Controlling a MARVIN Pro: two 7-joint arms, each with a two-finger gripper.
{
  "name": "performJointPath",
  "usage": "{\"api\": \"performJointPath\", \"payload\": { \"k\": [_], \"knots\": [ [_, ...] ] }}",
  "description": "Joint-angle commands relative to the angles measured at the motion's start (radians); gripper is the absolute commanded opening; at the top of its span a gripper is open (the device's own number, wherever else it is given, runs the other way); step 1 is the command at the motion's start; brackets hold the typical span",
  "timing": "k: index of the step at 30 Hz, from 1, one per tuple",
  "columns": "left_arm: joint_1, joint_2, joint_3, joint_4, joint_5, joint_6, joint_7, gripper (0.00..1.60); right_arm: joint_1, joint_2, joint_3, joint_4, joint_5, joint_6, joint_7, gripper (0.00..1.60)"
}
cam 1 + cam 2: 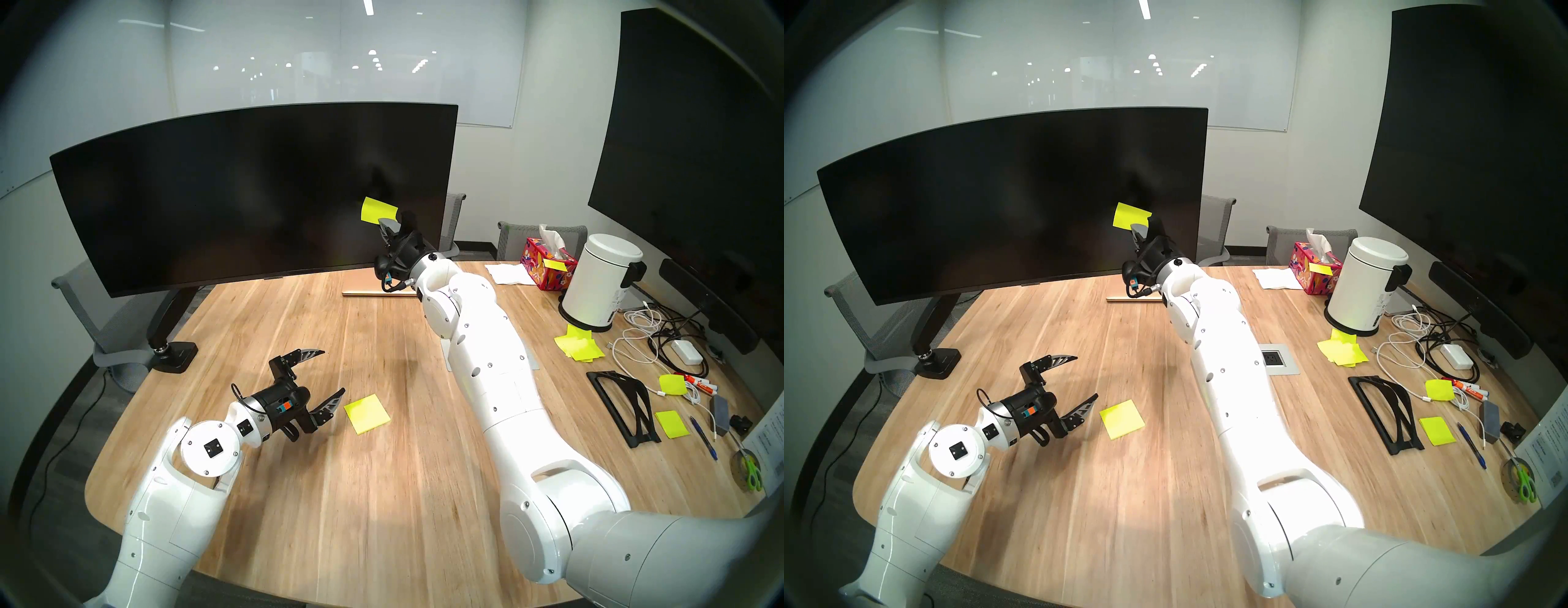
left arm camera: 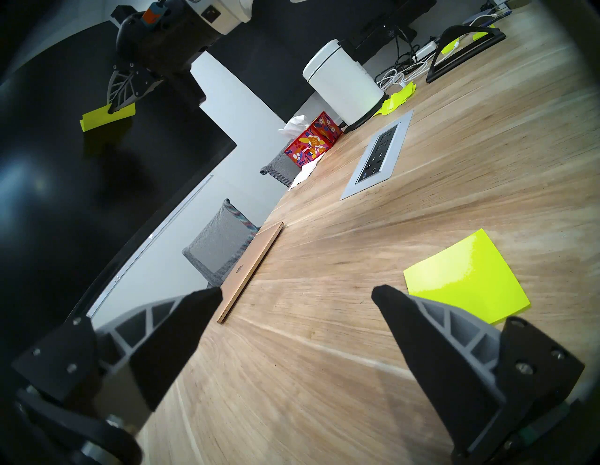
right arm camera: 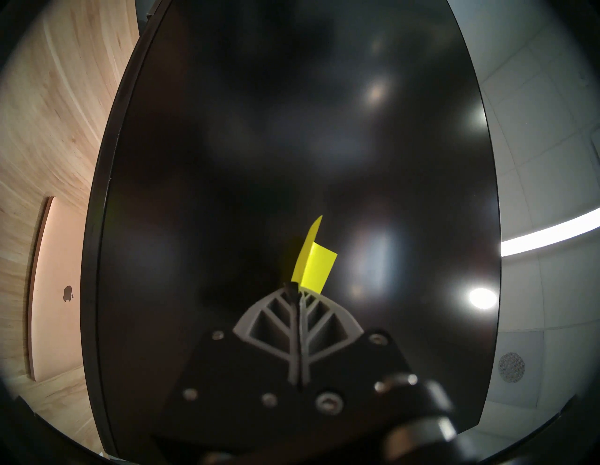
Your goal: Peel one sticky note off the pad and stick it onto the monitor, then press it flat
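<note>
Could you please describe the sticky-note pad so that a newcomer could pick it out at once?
Start at the wide curved monitor and come toward the robot across the wooden table. The pad lies flat just beyond the open left tool. Unlike the loose yellow notes near the white bin, it is a neat square stack alone at mid-table.

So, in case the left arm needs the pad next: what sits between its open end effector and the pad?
Nothing: only bare table between the left end effector and the pad, clearest in the left wrist view.
</note>
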State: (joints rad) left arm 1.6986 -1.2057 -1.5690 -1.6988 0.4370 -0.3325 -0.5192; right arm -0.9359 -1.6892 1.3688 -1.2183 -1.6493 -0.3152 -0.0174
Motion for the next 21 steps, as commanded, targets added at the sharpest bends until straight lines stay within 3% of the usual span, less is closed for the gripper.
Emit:
{"api": "performJointPath", "payload": {
  "k": [1, 21],
  "knots": [
    [-0.003, 0.002, 0.0, -0.023, 0.003, -0.003, 0.001, 1.6, 0.014, -0.004, -0.003, -0.031, -0.002, 0.002, -0.006, 0.0],
    [-0.003, 0.002, 0.0, -0.023, 0.003, -0.003, 0.0, 1.6, 0.059, -0.017, 0.001, 0.035, 0.013, 0.004, -0.002, 0.0]
  ]
}}
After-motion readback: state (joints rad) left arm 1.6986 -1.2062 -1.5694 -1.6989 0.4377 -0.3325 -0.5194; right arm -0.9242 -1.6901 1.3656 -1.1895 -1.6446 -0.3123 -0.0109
